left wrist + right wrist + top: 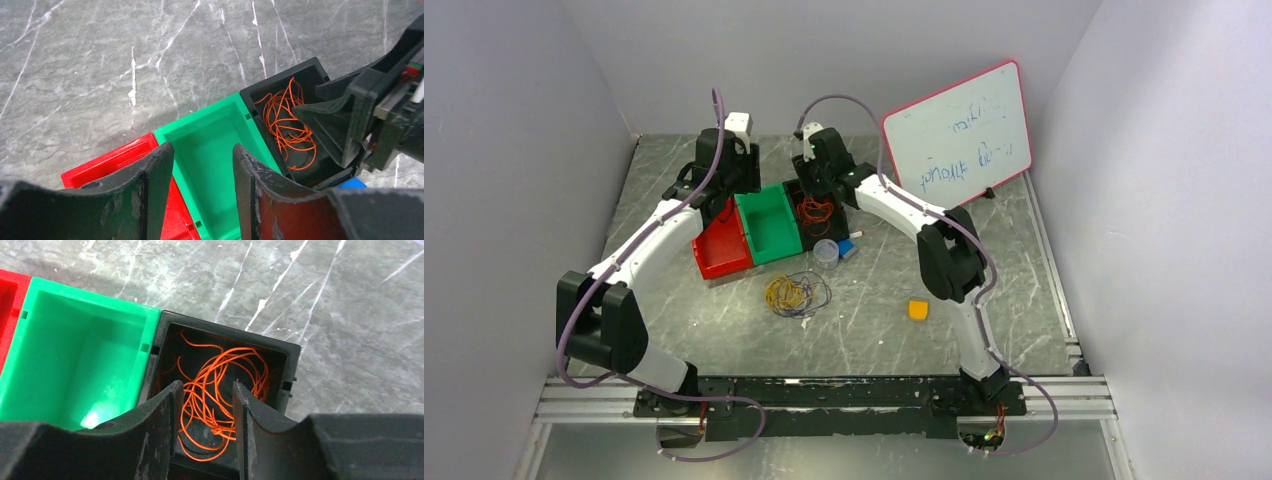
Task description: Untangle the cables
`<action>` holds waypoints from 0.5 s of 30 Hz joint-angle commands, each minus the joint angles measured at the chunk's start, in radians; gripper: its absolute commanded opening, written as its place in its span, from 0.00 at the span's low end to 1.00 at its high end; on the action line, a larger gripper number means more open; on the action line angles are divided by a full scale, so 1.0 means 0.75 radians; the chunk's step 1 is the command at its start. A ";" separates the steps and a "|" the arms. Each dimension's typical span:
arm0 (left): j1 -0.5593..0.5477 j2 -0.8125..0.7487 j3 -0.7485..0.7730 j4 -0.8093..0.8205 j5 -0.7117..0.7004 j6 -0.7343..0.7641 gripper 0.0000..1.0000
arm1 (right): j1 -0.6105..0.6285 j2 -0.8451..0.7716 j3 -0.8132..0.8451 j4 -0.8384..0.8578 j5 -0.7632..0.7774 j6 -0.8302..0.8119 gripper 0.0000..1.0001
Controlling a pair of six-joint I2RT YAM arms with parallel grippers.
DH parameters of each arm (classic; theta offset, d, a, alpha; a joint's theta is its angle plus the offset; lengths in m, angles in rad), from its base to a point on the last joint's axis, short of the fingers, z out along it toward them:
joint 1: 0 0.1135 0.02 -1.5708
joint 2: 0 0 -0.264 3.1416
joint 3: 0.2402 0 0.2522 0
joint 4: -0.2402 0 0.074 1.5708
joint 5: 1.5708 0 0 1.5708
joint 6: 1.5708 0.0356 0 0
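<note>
Marble tabletop [984, 330]: orange cable [220, 365] sits in black bin [225, 332]; yellow-purple tangle [796, 294] not yet separated. Right gripper [206, 390] and left gripper [202, 150] both spread, empty.

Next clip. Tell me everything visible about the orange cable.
The orange cable is thin, flexible wire, plastic-coated by its look, lying in a loose tangle of overlapping loops. It sits wholly inside the black bin, resting on its floor and against its walls, next to the green bin. The right gripper hangs just above it with jaws apart, not holding it; whether a fingertip brushes it cannot be told.
</note>
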 commanded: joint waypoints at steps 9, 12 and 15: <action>0.015 -0.007 0.015 0.042 0.003 0.010 0.52 | -0.003 0.120 0.052 -0.020 -0.052 0.034 0.13; 0.015 -0.008 0.017 0.040 0.003 0.010 0.52 | -0.003 0.127 0.018 -0.004 -0.061 0.044 0.06; 0.015 -0.008 0.016 0.040 0.002 0.011 0.52 | -0.003 0.133 -0.015 0.015 -0.069 0.054 0.02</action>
